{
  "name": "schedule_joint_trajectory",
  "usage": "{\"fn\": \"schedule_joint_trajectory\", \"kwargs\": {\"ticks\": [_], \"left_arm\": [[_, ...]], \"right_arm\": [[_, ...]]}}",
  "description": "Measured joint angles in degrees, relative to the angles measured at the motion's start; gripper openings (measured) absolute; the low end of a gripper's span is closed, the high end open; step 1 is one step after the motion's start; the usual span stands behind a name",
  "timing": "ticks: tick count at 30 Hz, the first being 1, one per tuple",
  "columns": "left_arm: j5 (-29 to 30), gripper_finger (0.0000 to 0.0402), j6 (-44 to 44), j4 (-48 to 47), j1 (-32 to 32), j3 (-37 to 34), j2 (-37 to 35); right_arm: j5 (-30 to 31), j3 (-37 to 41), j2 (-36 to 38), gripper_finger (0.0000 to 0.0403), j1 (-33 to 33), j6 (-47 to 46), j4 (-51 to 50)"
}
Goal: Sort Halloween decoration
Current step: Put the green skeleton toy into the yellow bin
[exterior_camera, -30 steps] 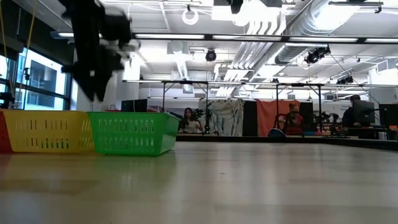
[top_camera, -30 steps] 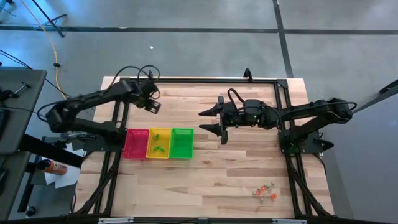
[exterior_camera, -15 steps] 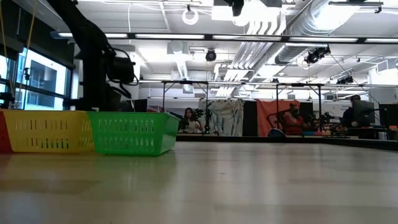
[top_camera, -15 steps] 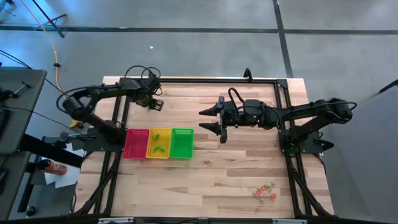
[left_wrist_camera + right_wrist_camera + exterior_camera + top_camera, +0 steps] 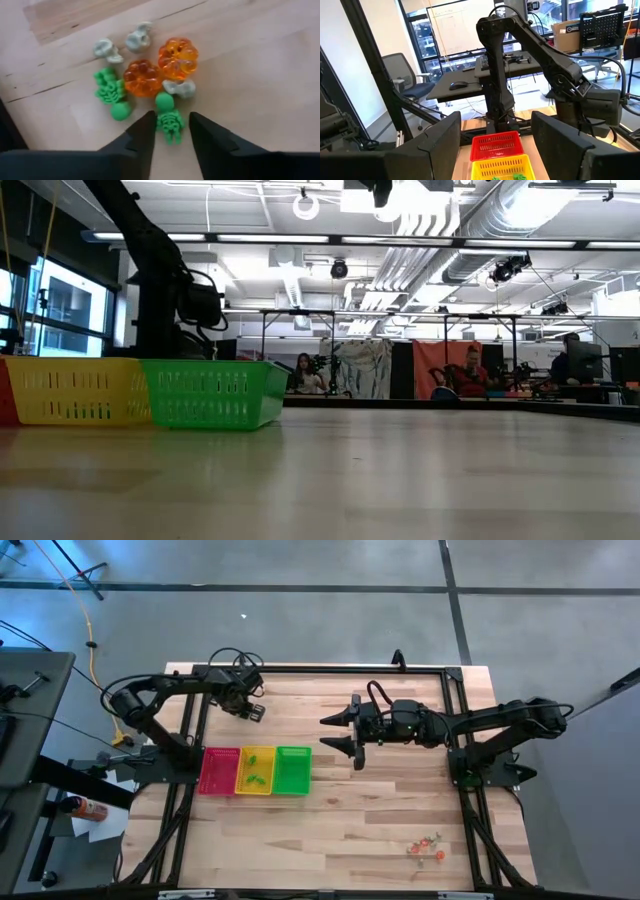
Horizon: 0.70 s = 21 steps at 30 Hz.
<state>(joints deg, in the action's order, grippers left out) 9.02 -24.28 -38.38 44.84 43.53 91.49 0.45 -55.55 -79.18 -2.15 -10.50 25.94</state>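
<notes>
Straddling a green skeleton at the far-left of the bench: left gripper, jaws narrowly parted, either side of it, long axis running along the gap. Remaining trinkets clustered just beyond. Right gripper mid-bench, jaws wide, empty.

Left hand lowered at far-left of bench, fingers slightly parted. Right hand mid-bench, fingers spread wide.

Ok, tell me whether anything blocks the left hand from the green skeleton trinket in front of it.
Nothing visible does. The left hand is open, with a finger on each side of the green plastic skeleton. A translucent orange pumpkin and a pale grey skull crowd its head.
</notes>
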Motion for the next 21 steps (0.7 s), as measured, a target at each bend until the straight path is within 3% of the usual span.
{"fn": "schedule_joint_trajectory", "kwargs": {"ticks": [6, 14, 21], "left_arm": [[-2.06, 0.0013, 3.37, -0.72, 0.07, -0.05, -1.21], [-6.40, 0.0015, 5.84, -6.94, 0.00, -0.39, -7.17], [-13.42, 0.0005, 8.98, -8.48, -1.30, -0.35, -20.27]], "right_arm": [[0.02, 0.00, 0.00, 0.0236, 0.00, 0.02, 0.00], [0.02, 0.00, 0.00, 0.0236, 0.00, 0.02, -0.35], [0.02, 0.00, 0.00, 0.0236, 0.00, 0.03, -3.15]]}}
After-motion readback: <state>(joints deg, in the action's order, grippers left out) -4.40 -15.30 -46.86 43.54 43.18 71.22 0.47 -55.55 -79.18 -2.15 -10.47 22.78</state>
